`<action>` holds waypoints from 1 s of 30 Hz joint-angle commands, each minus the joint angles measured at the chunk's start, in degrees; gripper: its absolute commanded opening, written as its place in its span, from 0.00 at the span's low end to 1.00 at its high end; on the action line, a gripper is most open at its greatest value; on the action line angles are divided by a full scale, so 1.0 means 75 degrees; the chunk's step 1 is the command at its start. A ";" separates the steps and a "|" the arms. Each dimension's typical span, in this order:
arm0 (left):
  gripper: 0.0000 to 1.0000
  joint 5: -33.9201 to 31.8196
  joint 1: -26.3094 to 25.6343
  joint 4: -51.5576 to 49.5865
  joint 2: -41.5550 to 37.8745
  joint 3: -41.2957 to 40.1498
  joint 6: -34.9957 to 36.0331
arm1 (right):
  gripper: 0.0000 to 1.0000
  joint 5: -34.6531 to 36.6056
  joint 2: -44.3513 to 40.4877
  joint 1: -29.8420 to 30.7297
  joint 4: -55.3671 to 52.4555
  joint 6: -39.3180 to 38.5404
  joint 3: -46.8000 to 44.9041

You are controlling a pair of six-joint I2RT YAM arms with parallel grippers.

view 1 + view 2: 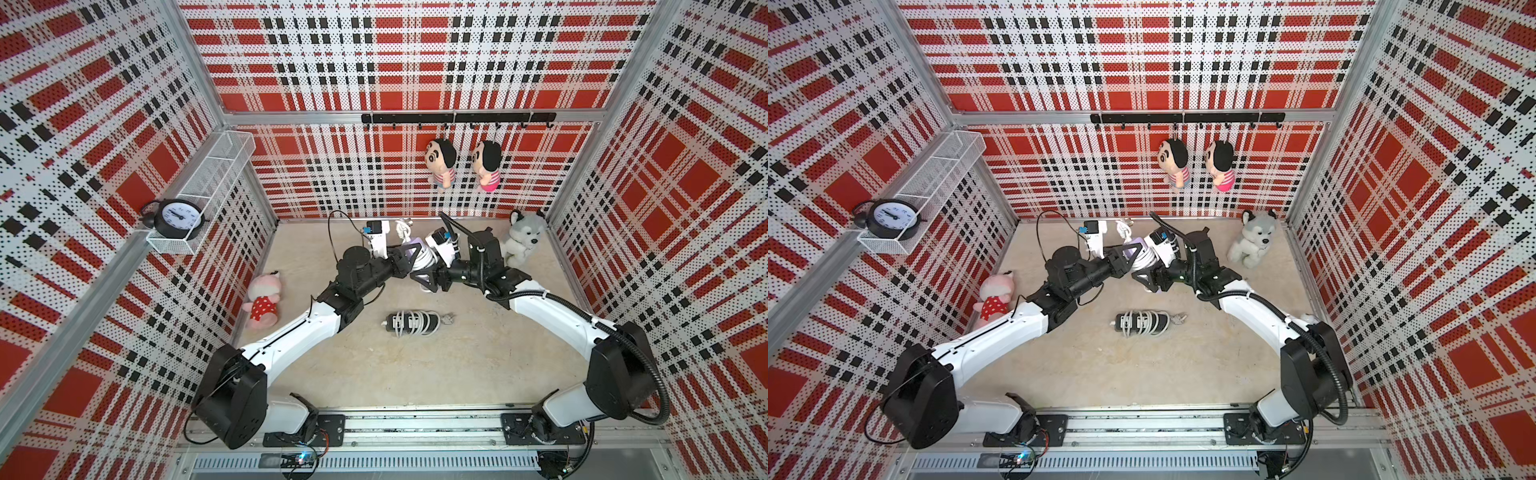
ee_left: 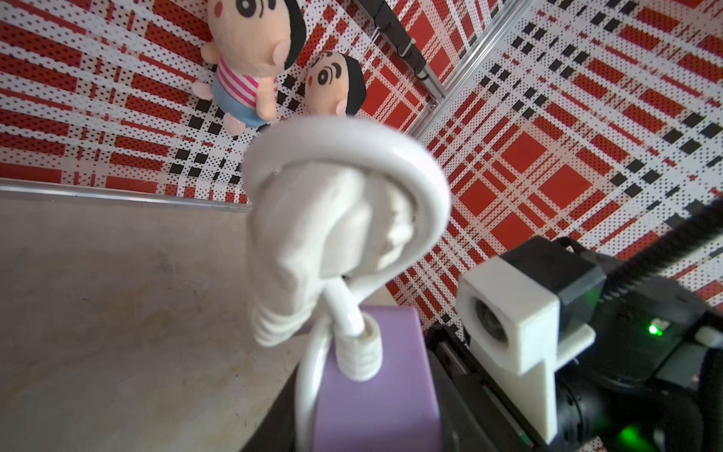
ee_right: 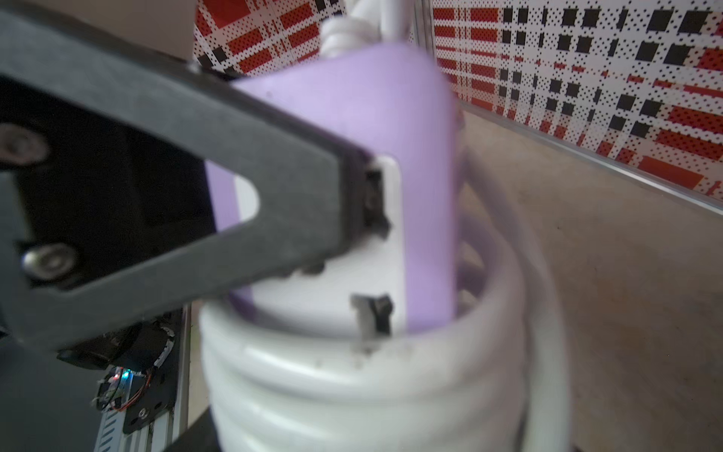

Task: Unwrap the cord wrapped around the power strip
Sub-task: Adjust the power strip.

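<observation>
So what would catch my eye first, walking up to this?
Probably the left claw and right claw meeting at the back of the floor, both on a purple power strip bound in white cord. Nearer the front lies a black power strip, also cord-wrapped. Then the red plaid walls, with two dolls hanging at the back and a husky plush below.

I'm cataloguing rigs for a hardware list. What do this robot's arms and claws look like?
The left arm and right arm have glossy white link shells and boxy black joint housings. A thick black corrugated hose runs along the right one; a thin black cable loops off the left. The left claw and right claw have dark open-frame triangular fingers fixed with screws.
</observation>
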 commanded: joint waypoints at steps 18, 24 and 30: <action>0.00 -0.1595 0.0210 -0.1800 0.0722 0.0246 0.2510 | 0.60 0.1300 -0.0181 -0.0457 -0.2407 -0.0075 0.1729; 0.00 -0.1346 -0.0094 -0.1848 0.0653 0.0249 0.3395 | 0.17 0.0948 0.0655 -0.0028 -0.3305 -0.0189 0.3352; 0.00 -0.1016 -0.0137 -0.2090 0.0713 0.0413 0.3611 | 0.26 0.0904 0.1423 0.0186 -0.4172 -0.0289 0.4082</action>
